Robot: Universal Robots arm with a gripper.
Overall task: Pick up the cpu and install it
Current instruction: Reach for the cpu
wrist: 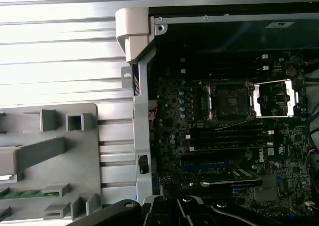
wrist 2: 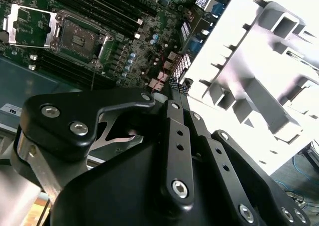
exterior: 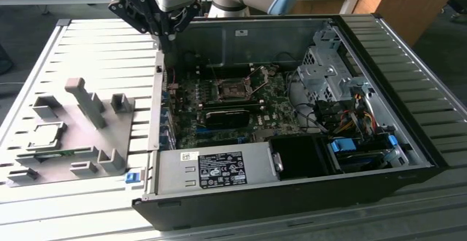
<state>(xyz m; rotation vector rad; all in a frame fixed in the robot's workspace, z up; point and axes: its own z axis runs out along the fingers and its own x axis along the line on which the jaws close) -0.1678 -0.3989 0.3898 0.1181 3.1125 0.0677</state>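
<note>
The cpu [exterior: 45, 136], a small silvery square chip, lies flat in the grey holder tray [exterior: 80, 142] on the exterior view's left, outside the computer case. My gripper [exterior: 169, 33] hangs high above the case's left wall, well away from the cpu. In the second wrist view the gripper [wrist 2: 177, 85] has its black fingers pressed together, shut on nothing. The dark cpu socket [exterior: 235, 89] on the motherboard [exterior: 241, 110] stands bare with its metal lid [wrist 2: 29, 24] swung open. The socket [wrist: 227, 101] also shows in the first wrist view.
The black case [exterior: 292, 197] lies on its side on a slatted metal table [exterior: 87, 50]. Its left wall [wrist: 140, 136] rises between tray and motherboard. A green memory stick [exterior: 54, 154] sits in the tray. Drive cage [exterior: 328, 71], cables [exterior: 350, 115] and power supply [exterior: 219, 170] crowd the case.
</note>
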